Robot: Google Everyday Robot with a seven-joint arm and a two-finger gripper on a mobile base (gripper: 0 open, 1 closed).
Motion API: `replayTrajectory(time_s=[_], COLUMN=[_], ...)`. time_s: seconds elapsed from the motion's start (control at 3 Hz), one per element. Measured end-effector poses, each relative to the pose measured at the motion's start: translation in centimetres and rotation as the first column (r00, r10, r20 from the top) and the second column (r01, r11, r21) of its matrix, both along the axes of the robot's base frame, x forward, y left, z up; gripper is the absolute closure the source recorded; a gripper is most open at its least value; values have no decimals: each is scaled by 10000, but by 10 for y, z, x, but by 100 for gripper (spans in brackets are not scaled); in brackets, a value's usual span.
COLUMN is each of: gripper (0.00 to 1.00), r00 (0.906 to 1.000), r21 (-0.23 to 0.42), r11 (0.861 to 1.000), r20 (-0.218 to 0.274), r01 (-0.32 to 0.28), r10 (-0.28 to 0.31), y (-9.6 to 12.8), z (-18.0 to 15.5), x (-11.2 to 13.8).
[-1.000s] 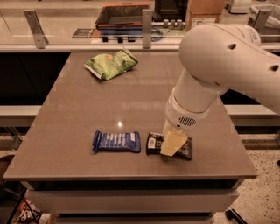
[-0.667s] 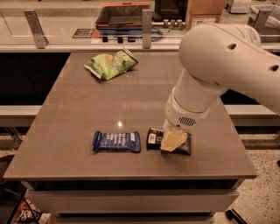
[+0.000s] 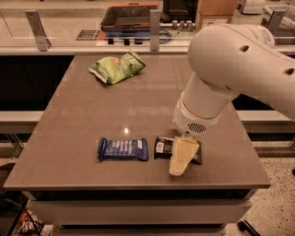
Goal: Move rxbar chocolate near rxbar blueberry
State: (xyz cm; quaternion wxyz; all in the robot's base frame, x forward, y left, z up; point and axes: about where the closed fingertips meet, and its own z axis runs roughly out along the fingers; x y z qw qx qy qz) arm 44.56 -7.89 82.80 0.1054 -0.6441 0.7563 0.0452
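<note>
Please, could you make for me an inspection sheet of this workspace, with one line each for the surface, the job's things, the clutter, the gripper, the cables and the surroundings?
surface: brown table, flat and glossy, with a small light reflection.
job's things: rxbar blueberry lies flat near the front edge; rxbar chocolate lies flat just right of it with a narrow gap between them, its right part hidden.
clutter: green chip bag on the far left part of the table, apart from the bars.
grippers: gripper low over the right part of the rxbar chocolate; contact cannot be told.
cables: nothing seen on the table.
surroundings: counter behind the table, with a dark tray-like object and a cardboard box; speckled floor at right.
</note>
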Motion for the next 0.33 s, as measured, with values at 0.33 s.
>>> replayTrajectory(time_s=[0.33], gripper=[0], r00=[10000], r21=[0], r11=[10000], r20=[1], r01=[0], r10=[0], y=[0], z=[0], x=[0])
